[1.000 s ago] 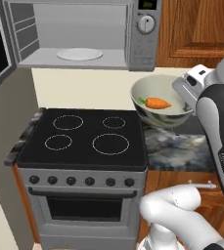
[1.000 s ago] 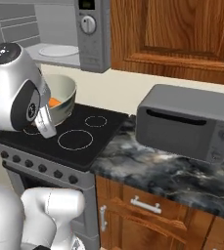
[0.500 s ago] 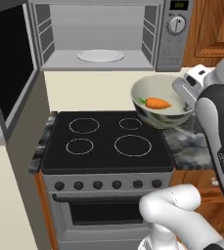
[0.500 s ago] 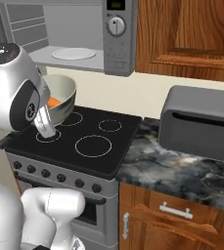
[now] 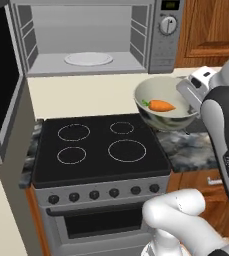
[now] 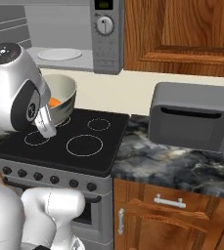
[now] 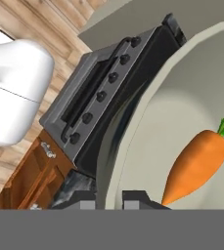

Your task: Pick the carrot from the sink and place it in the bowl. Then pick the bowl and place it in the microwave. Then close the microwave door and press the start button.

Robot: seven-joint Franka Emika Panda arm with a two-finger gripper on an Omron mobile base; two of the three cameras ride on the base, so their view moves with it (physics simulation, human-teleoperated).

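We see the bowl (image 5: pixel 166 105) lifted clear above the right edge of the stove (image 5: pixel 98 147), with the jaws clenched on its rim: in the hand view one dark finger (image 7: pixel 81 201) sits outside the wall and the other inside. One carrot (image 5: pixel 158 105) lies in the bowl, green tip pointing left in the left base view. The gripper (image 5: pixel 191 97) holds the bowl at its right side there.

Above and to the left, the microwave (image 5: pixel 93 37) stands open, its cavity bare except for one white turntable plate (image 5: pixel 88 59). The microwave door (image 5: pixel 1 85) is swung out to the left, dark window facing us. Between the bowl and the cavity we see no obstacle; the control panel (image 5: pixel 167 30), with one round dial, sits directly above the bowl.

We count four burner rings on the stove top and six knobs (image 5: pixel 104 193) along its front.

The right base view adds what the left lacks: one grey bread-box-like container (image 6: pixel 196 117) on the marbled worktop (image 6: pixel 177 163) right of the stove, and wooden cabinets (image 6: pixel 182 34) above it. There the arm covers much of the bowl, leaving a sliver of orange. The hand view alone shows the grip on the rim, with the stove front below.
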